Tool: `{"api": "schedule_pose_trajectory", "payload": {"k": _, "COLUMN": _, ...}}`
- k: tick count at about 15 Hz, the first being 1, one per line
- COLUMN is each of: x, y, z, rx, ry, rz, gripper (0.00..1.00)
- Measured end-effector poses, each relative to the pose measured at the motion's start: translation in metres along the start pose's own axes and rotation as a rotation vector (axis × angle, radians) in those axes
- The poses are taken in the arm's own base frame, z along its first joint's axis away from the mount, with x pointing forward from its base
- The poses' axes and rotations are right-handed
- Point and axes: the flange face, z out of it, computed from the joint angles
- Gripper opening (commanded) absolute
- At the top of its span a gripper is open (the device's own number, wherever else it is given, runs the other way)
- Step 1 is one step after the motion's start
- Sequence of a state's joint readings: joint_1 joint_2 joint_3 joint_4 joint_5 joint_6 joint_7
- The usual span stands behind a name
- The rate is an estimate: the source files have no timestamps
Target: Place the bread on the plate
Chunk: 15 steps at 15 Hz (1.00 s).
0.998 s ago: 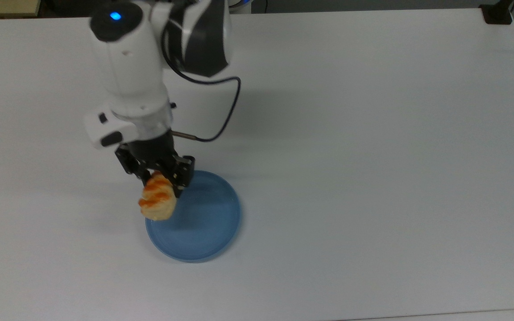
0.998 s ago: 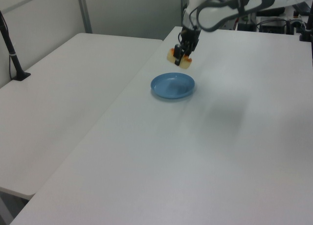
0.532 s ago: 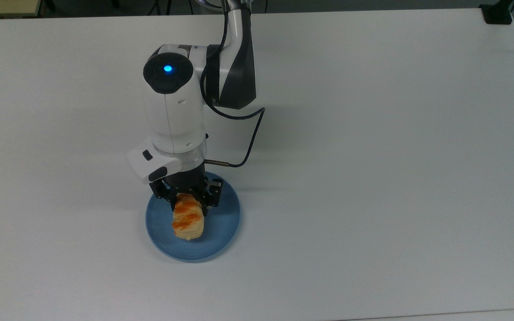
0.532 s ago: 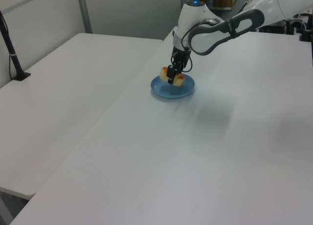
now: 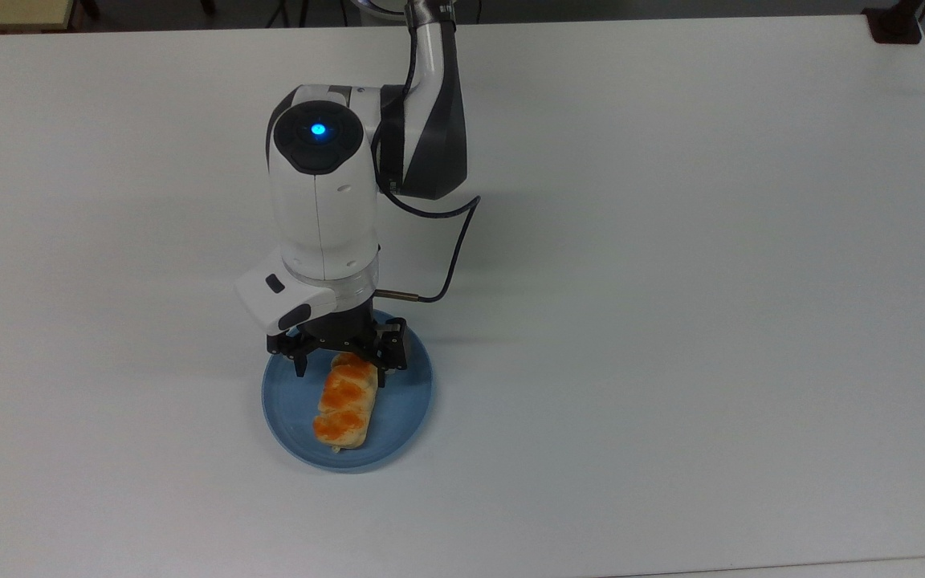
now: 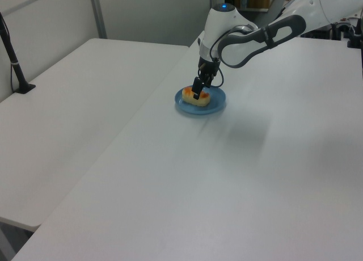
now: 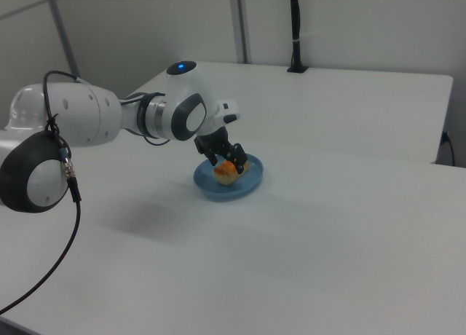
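The bread [image 5: 344, 405] is lying lengthwise inside the plate [image 5: 410, 401], its near end reaching toward the rim, so the placing looks done. The hand [image 5: 344, 365] is hovering over the roll's far end with its fingers spread to either side, probably no longer touching it, though the arm is blocking a clear look. Half a second ago the fingers were pinching the roll, which was hanging tilted above the plate; now it is resting flat.

White tables [image 6: 85, 102], pale wall [image 7: 349, 22].

White table [image 5: 671, 321] bare around plate [image 5: 406, 409].
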<state>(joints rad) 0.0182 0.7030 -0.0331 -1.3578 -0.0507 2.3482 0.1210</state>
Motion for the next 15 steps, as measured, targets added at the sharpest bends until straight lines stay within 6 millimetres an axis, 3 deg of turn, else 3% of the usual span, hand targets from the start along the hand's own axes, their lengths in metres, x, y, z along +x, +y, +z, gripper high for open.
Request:
{"api": "schedule_pose_trajectory", "payload": {"k": 2, "x": 0.006, "y": 0.003, "z": -0.013, "rx": 0.001, "ry": 0.022, "rz": 0.009, "gripper": 1.0}}
{"api": "schedule_pose_trajectory", "payload": {"k": 5, "x": 0.013, "y": 0.028, "z": -0.065, "rx": -0.011, "ry": 0.013, "rz": 0.064, "gripper": 1.0}}
{"api": "schedule_pose_trajectory", "payload": {"k": 10, "x": -0.013, "y": 0.089, "z": -0.205, "rx": -0.036, "ry": -0.131, "rz": 0.172, "gripper": 1.0}}
{"api": "schedule_pose_trajectory", "payload": {"k": 15, "x": -0.077, "y": 0.125, "z": -0.324, "rx": -0.034, "ry": -0.244, "rz": 0.24, "gripper": 1.0}}
